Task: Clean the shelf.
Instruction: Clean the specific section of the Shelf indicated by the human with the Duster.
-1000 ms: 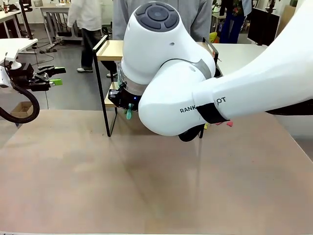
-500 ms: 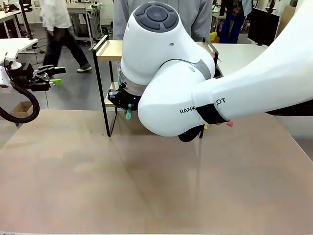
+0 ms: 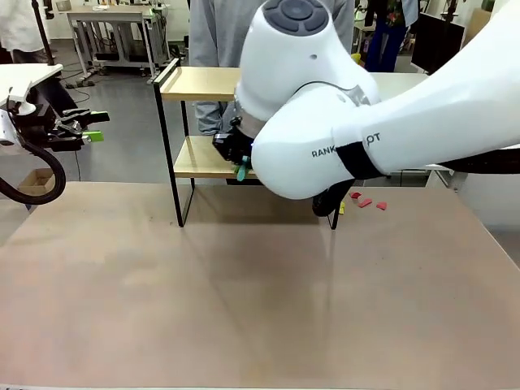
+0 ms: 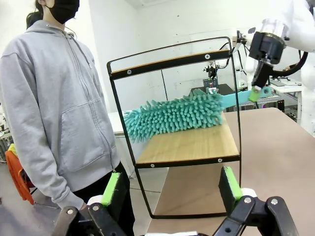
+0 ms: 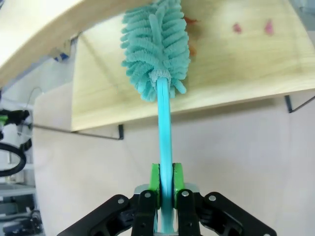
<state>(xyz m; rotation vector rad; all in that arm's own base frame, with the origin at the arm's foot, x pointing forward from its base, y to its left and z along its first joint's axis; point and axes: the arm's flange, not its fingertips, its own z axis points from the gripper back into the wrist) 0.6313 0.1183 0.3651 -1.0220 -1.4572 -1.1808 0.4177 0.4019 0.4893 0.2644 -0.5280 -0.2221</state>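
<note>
- Two light wooden boards make up the shelf (image 3: 199, 84), which stands at the far side of the table (image 3: 244, 309), straight in front of a person (image 4: 54, 98) in a grey hoodie.
- The right gripper (image 5: 165, 184) is clenched on the handle of a teal duster (image 5: 156, 44). The fluffy head lies over the lower board, underneath the upper board.
- The left gripper (image 3: 85, 126) hangs off to the left, well apart from the shelf, with its jaws spread wide and nothing in them.
- Judging from this, the cleaning is partway through. The lower board is being dusted, and a few small red and pink specks (image 5: 237, 28) show on it beyond the duster head.
- More red bits (image 3: 361, 201) lie on the table just beside the shelf's right front leg.
- Whether the upper board has been done I cannot tell. What seems left is sweeping off those specks and drawing the duster out.
</note>
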